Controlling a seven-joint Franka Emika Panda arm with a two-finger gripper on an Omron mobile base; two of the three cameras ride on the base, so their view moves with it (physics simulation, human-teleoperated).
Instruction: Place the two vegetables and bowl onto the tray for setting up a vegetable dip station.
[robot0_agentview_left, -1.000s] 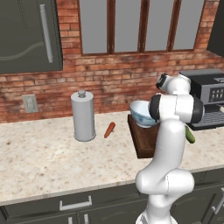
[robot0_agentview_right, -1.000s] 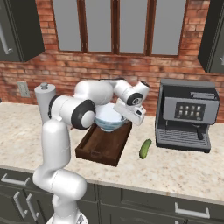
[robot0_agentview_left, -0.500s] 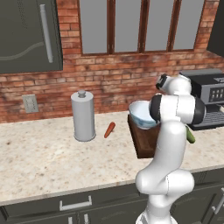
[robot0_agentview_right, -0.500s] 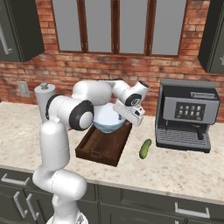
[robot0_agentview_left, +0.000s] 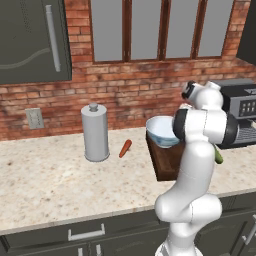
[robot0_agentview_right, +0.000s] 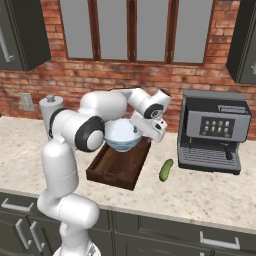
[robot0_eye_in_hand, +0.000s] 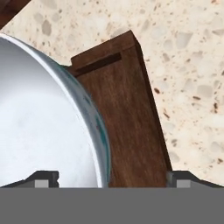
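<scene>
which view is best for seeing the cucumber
The right base view: the cucumber lies whole and unblocked on the counter between the tray and the coffee machine. In the left base view, a green sliver peeks from behind the arm.

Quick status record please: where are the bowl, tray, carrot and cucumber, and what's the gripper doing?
bowl: resting on the tray's far end
tray: on counter, left of the coffee machine
carrot: on counter beside the grey canister, off the tray
cucumber: on counter between tray and coffee machine, off the tray
gripper: open, fingers straddling the bowl's rim
left to load: carrot, cucumber
</scene>
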